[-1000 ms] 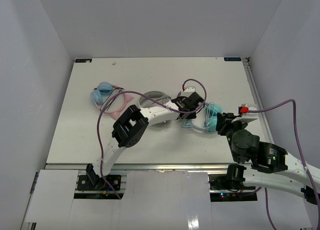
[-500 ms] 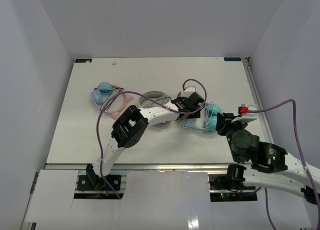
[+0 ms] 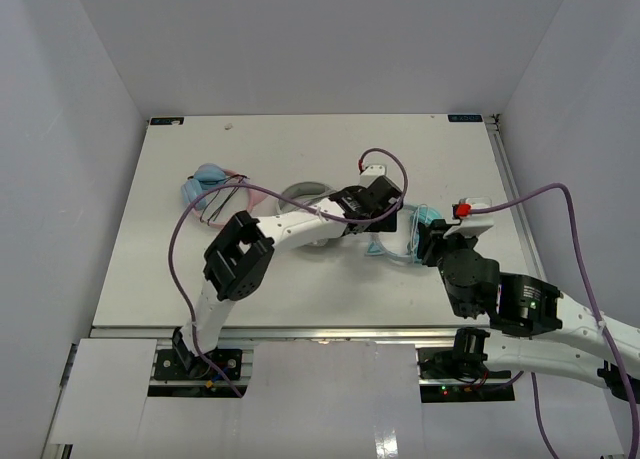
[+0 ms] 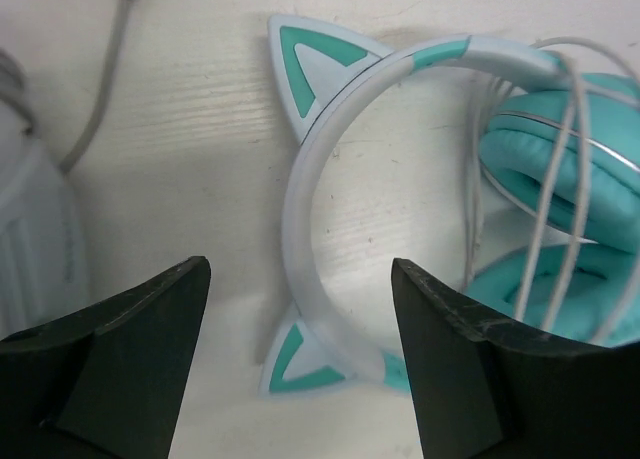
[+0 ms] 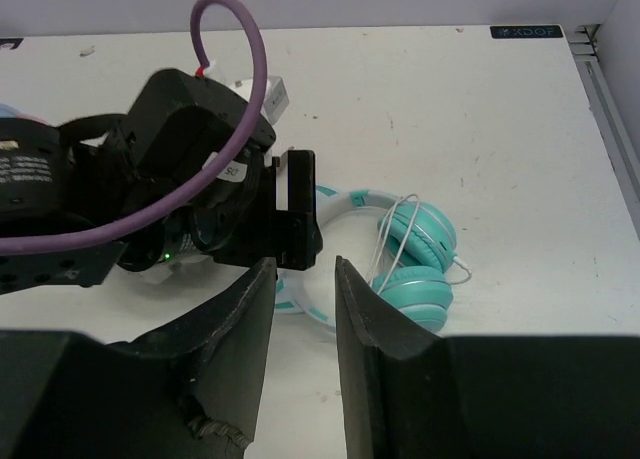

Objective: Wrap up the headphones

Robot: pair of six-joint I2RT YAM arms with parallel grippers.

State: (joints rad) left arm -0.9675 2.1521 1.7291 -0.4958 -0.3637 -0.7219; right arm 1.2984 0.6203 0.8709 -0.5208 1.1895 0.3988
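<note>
teal headphones [image 5: 430, 234] 1 | grey-white headphones [image 4: 35, 229] 1 | blue-pink headphones [image 3: 207, 184] 1 | arms [image 3: 300, 227] 2

The left arm [image 3: 300, 224] is made of white shell links joined by chunky black joint housings [image 3: 238, 259], with a purple cable [image 3: 178, 269] running along it. The right arm [image 3: 585, 331] shares that white-and-black build, with a second purple cable [image 3: 548, 187] and a small red piece [image 3: 463, 211] at the wrist. The fingers [image 4: 130, 359] are matte black wedges with rough, chipped edges. A white printed label [image 5: 228, 167] and a green light [image 5: 168, 256] sit on the left wrist's black housing.
</note>
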